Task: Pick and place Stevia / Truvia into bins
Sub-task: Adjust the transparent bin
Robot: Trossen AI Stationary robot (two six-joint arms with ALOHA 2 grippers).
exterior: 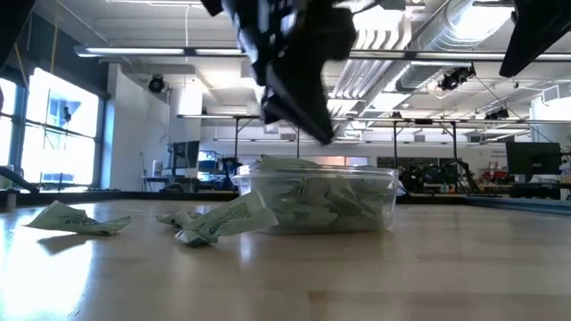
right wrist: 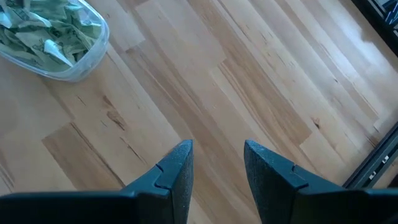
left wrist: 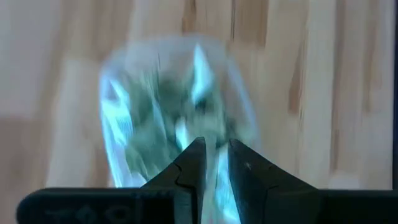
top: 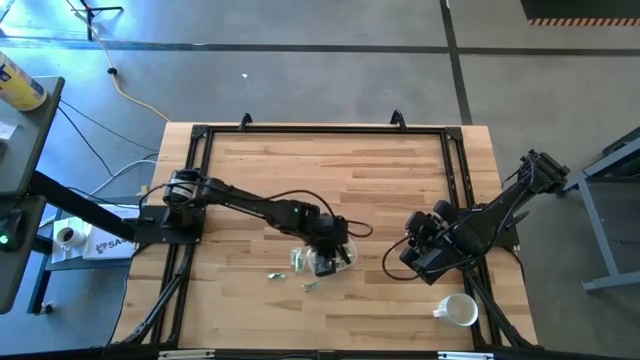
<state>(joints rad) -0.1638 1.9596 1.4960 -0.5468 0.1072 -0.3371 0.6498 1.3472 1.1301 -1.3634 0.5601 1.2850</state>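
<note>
Stevia packets (exterior: pixel 317 198) already fill most of the clear container (exterior: pixel 384 192), which sits on the wooden table (top: pixel 380 180) at about 6 o'clock from the table's middle. By my reading the task is well advanced: the heap inside reaches nearly to the rim, and only a few loose packets (top: pixel 272 273) are left on the wood, lying just beside the container at its 9 o'clock. In the low view one crumpled packet (exterior: pixel 76 220) lies well apart from the container, and another (exterior: pixel 219 221) lies close to its wall.

The left gripper (left wrist: pixel 214 163) hangs directly over the container, its fingers nearly closed with only a thin gap; whether a packet sits between them I cannot tell. The right gripper (right wrist: pixel 217 163) waits at 3 o'clock of the container, fingers apart and holding nothing.

A white mug (top: pixel 458 311) stands at about 4 o'clock, well apart, blocking nothing. Nothing lies between the loose packets and the container.
</note>
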